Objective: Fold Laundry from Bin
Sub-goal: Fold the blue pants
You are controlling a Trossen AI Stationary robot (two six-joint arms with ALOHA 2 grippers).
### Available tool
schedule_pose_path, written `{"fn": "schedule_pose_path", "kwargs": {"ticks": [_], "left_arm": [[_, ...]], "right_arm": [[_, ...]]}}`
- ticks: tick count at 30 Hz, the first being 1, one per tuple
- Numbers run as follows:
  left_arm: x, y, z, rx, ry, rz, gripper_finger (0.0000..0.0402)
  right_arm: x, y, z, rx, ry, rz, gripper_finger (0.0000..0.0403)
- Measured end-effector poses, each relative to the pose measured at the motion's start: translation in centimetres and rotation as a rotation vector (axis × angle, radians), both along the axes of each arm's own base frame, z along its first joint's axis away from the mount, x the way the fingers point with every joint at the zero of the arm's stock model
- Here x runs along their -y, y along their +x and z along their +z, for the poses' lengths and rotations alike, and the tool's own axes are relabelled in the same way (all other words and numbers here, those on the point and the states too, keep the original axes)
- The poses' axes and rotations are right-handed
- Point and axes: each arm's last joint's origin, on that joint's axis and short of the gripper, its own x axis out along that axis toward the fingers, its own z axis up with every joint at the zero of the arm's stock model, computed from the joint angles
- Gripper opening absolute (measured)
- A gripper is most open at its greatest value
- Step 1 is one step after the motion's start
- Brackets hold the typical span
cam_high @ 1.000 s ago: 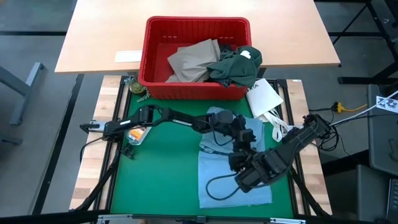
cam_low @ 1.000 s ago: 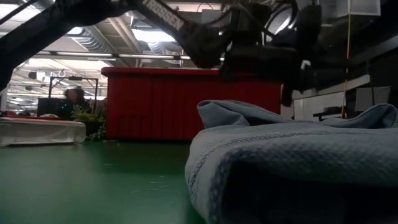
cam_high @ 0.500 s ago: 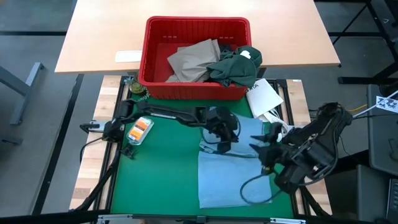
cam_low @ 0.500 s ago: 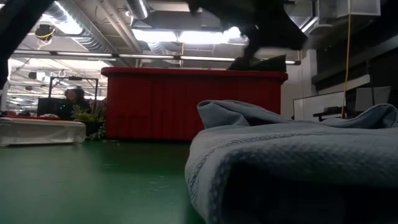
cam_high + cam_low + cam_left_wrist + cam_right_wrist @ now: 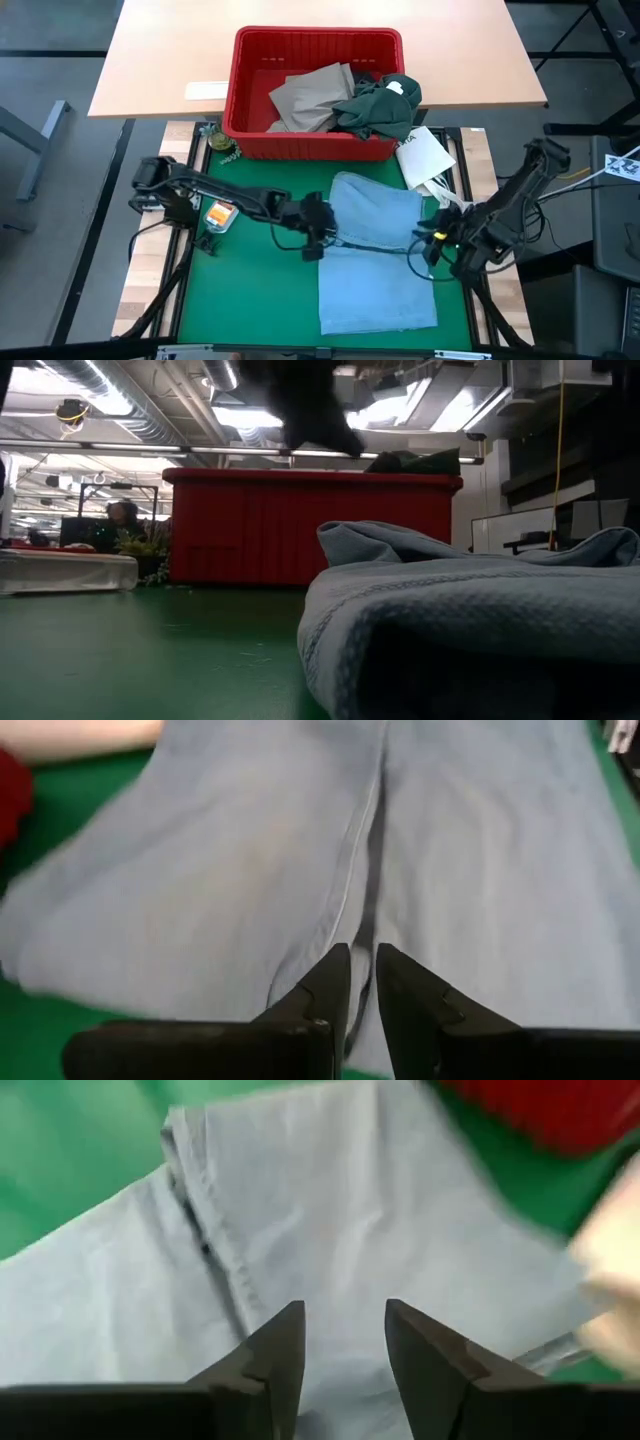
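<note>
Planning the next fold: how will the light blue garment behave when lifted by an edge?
The light blue garment will probably droop limply, since it already rumples into soft folds. It looks fairly thick, like denim. Its textured weave likely keeps it from slipping.

I am working in what looks like a robotics lab or industrial workshop hall. Across the counter I see exposed silver ventilation ducts (image 5: 120,385) and long strip lights (image 5: 260,417) under a bare ceiling, with a person (image 5: 122,516) seated far back among desks. From above, the green mat (image 5: 250,290) lies on a wooden counter (image 5: 150,260) framed by black rails, cables (image 5: 560,172) trail off its right edge, and a plain tan table (image 5: 160,70) stands on grey flooring (image 5: 50,200) beyond the far edge.
</note>
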Motion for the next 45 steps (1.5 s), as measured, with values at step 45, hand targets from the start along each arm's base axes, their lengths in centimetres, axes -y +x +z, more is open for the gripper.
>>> {"fn": "schedule_pose_path", "kwargs": {"ticks": [45], "left_arm": [[2.2, -2.8, -4.3, 0.035, -0.068, 0.003, 0.0049]], "right_arm": [[-1.2, 0.8, -5.5, -0.069, 0.116, -0.162, 0.0140]]}}
